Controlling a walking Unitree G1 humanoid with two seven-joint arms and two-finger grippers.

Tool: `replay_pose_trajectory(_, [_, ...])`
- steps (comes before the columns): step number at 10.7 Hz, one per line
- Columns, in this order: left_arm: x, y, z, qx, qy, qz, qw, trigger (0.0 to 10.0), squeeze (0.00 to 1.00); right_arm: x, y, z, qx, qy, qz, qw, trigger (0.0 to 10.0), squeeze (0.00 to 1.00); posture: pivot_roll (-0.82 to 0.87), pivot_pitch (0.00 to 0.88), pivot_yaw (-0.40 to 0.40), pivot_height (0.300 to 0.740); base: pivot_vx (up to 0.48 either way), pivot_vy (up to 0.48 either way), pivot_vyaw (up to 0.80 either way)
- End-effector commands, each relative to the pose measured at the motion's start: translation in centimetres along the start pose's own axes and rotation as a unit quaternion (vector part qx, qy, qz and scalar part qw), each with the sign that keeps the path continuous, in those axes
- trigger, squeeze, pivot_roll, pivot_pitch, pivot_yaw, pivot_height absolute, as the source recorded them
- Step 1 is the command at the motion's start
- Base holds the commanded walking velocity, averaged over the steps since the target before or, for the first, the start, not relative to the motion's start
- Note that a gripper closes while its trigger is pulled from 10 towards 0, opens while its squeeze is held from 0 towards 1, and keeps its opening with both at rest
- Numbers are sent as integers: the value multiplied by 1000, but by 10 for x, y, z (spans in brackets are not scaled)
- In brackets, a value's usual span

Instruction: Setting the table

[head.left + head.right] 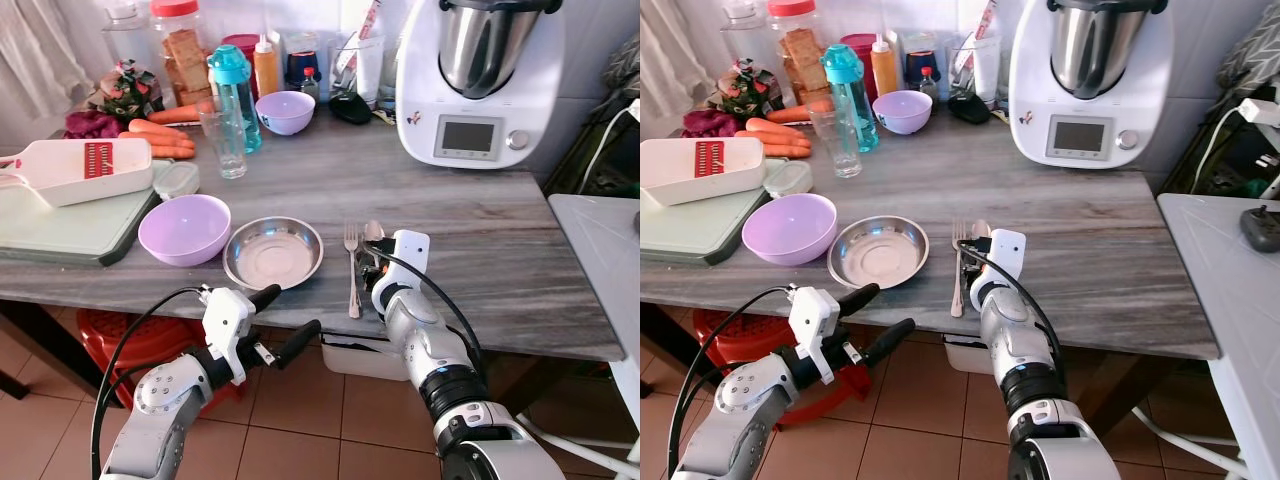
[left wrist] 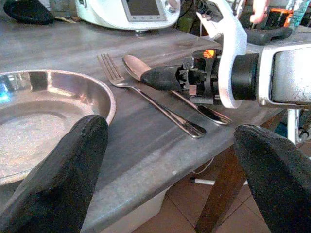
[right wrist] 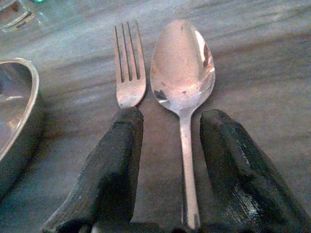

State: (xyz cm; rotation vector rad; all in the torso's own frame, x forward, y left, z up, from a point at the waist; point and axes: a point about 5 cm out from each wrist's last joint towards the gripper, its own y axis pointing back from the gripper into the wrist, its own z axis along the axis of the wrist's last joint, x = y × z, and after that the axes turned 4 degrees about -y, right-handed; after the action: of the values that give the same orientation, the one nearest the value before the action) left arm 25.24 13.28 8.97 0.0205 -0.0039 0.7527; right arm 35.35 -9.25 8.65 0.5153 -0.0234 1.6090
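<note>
Now spoon [image 3: 183, 73] lying between the parted fingers of right claw [image 3: 167, 121], fork [image 3: 129, 63] just beside, left claw [image 1: 290, 320] spread at table edge.

Lilac bowl [image 1: 184, 229] beside silver dish [image 1: 272, 252], grey-streaked counter [image 1: 500, 240]

On the grey counter there are two purple bowls: one [image 1: 184, 229] at the left centre of the frame, one [image 1: 285, 112] at the upper middle. One steel plate [image 1: 273, 252] lies at the centre. Just right of it are one fork [image 1: 351, 266] and one spoon [image 1: 372, 240]. At the upper left there is one glass [image 1: 222, 138], one blue bottle [image 1: 236, 96], one orange bottle [image 1: 266, 66] and one jar [image 1: 181, 50] with a red lid. Four carrots [image 1: 158, 132] lie at the left, beside one white slicer [image 1: 82, 169] on one cutting board [image 1: 70, 232]. One kitchen machine [image 1: 480, 80] fills the upper right.
</note>
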Motion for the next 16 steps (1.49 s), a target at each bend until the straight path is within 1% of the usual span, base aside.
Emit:
replay_pose_trajectory(1, [0, 0, 3, -4, -3, -2, 1000, 10000, 0, -3, 0, 12, -22, -3, -7, 1000, 10000, 1000, 20, 27, 24, 740, 0, 0, 0])
replay_pose_trajectory(2, [2, 0, 4, -9, -7, 13, 1000, 10000, 0, 1, 2, 27, -59, 1, 1, 998, 10000, 1000, 20, 24, 22, 740, 0, 0, 0])
replay_pose_trajectory(3, [4, -1, 6, -13, -12, 29, 999, 10000, 0, 4, 6, 36, -87, -2, 10, 996, 10000, 1000, 21, 23, 21, 740, 0, 0, 0])
replay_pose_trajectory(4, [6, -1, 7, -14, -16, 37, 999, 10000, 0, 4, 8, 40, -99, 0, 11, 995, 10000, 1000, 21, 23, 21, 740, 0, 0, 0])
replay_pose_trajectory(14, [6, -1, 7, -14, -16, 37, 999, 10000, 0, 4, 8, 40, -99, 0, 11, 995, 10000, 1000, 21, 23, 21, 740, 0, 0, 0])
replay_pose_trajectory(15, [8, -3, 8, -18, -20, 53, 998, 10000, 0, 3, 12, 43, -111, 2, 13, 994, 10000, 1000, 19, 21, 21, 740, 0, 0, 0])
replay_pose_trajectory(16, [39, -17, 12, 8, -36, 265, 964, 10000, 0, -36, 76, 35, -206, 90, -7, 974, 10000, 0, -2, 6, 27, 740, 0, 0, 0])
